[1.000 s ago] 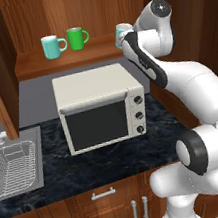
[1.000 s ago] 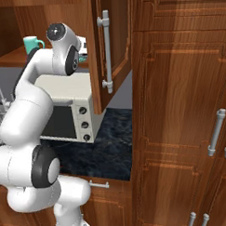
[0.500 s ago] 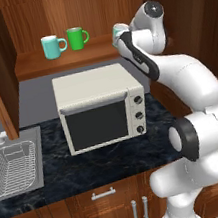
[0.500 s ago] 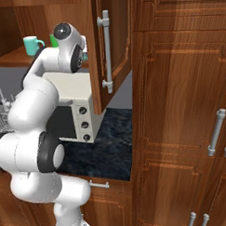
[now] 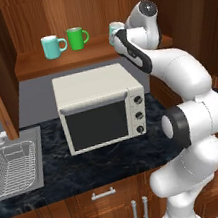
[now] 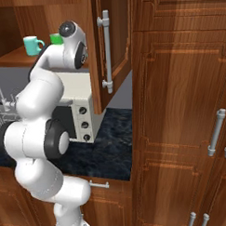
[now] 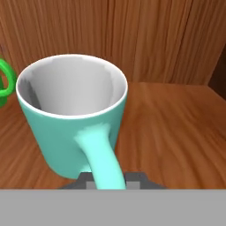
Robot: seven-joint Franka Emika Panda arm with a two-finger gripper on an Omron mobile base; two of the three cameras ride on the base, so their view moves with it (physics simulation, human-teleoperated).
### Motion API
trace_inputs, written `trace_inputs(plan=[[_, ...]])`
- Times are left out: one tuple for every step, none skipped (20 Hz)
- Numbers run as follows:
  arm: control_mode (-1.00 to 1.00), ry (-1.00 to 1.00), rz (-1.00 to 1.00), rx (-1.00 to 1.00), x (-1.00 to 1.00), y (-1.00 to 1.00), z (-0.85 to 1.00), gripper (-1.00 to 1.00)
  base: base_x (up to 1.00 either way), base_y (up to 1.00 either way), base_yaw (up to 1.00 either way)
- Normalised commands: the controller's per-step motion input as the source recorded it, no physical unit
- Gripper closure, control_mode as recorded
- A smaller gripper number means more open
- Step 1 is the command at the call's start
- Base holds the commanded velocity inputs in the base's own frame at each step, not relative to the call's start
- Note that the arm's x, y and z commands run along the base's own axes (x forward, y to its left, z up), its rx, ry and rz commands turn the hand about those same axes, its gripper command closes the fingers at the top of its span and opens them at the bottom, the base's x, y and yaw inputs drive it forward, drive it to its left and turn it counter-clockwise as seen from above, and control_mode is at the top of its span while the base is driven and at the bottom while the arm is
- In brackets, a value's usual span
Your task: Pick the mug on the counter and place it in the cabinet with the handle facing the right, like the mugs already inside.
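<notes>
Carried further leftward over the last second, the mug (image 5: 115,31) now sits deeper into the cabinet (image 5: 88,5), closer to the bright green mug (image 5: 76,37) than it was, while the arm's wrist has swung in over the shelf (image 5: 91,53). That suggests the transport is nearly over and what remains is setting down and letting go.

In the hand view the mug (image 7: 73,112) is upright, its white inner wall open to the camera, with its handle running down toward the fingers (image 7: 114,181). They look closed around that handle, though their tips are mostly hidden behind it. Whether the base touches the shelf plank or hovers just above it cannot be told.

A sliver of the green mug's handle (image 7: 4,81) shows at the left edge, near the carried mug but apart from it. Beyond the green mug stands the teal mug (image 5: 52,46), further still from the arm.

Below the shelf, the toaster oven (image 5: 100,105) occupies the tabletop (image 5: 90,165) with the sink (image 5: 12,166) beside it. The open cabinet door (image 6: 100,50) hangs just beside the wrist, the likeliest thing to crowd a withdrawal.
</notes>
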Motion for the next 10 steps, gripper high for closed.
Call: trace_inputs(plan=[[-1.0, 0.0, 0.07, 0.0, 0.3, 0.0, 0.0, 1.0, 0.0, 0.0, 0.0], [-1.0, 0.0, 0.08, 0.0, 0.28, 0.0, 0.0, 1.0, 0.0, 0.0, 0.0], [-1.0, 0.0, 0.09, 0.0, 0.29, 0.0, 0.0, 1.0, 0.0, 0.0, 0.0], [-1.0, 0.0, 0.1, 0.0, 0.29, 0.0, 0.0, 1.0, 0.0, 0.0, 0.0], [-1.0, 0.0, 0.11, 0.0, 0.29, 0.0, 0.0, 1.0, 0.0, 0.0, 0.0], [-1.0, 0.0, 0.12, 0.0, 0.3, 0.0, 0.0, 1.0, 0.0, 0.0, 0.0], [-1.0, 0.0, 0.13, 0.0, 0.29, 0.0, 0.0, 1.0, 0.0, 0.0, 0.0], [-1.0, 0.0, 0.13, 0.0, 0.3, 0.0, 0.0, 1.0, 0.0, 0.0, 0.0], [-1.0, 0.0, 0.13, 0.0, 0.29, 0.0, 0.0, 1.0, 0.0, 0.0, 0.0], [-1.0, 0.0, 0.11, 0.0, 0.29, 0.0, 0.0, 1.0, 0.0, 0.0, 0.0]])
